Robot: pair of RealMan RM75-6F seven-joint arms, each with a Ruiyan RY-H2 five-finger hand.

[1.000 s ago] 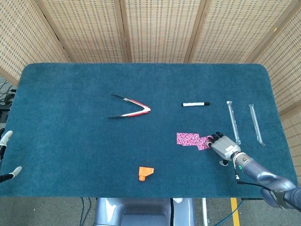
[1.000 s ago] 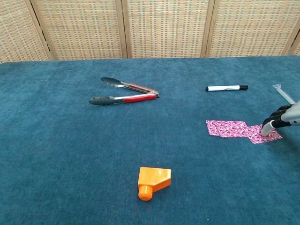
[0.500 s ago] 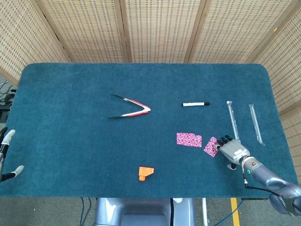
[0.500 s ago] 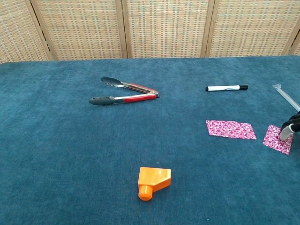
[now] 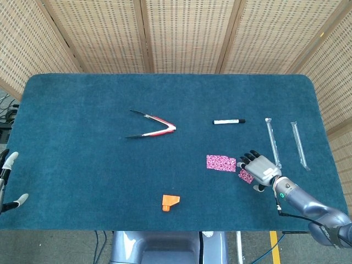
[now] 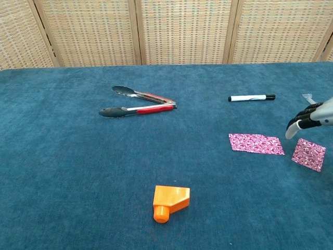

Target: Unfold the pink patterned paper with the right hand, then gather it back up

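Note:
The pink patterned paper lies on the blue cloth as three pieces, two of them overlapping. The overlapping pair (image 5: 221, 163) (image 6: 256, 144) is flat. The third piece, a small square (image 5: 246, 176) (image 6: 308, 154), lies to its right, a small gap apart. My right hand (image 5: 259, 168) (image 6: 307, 117) hovers over the gap, raised off the cloth, fingers apart and holding nothing. In the head view it covers part of the small square. Of my left hand (image 5: 8, 160) only pale fingertips show at the table's left edge, spread apart and holding nothing.
Metal tongs with red grips (image 5: 154, 127) (image 6: 138, 103) lie left of centre. A white marker (image 5: 229, 121) (image 6: 251, 97) lies beyond the paper. An orange plastic piece (image 5: 170, 202) (image 6: 170, 201) sits near the front edge. Two clear wrapped sticks (image 5: 272, 142) (image 5: 298, 144) lie at far right.
My right hand dragged the small pink square rightward off the other two pieces, then lifted off it and moved back left above the gap. The square stays where it was left.

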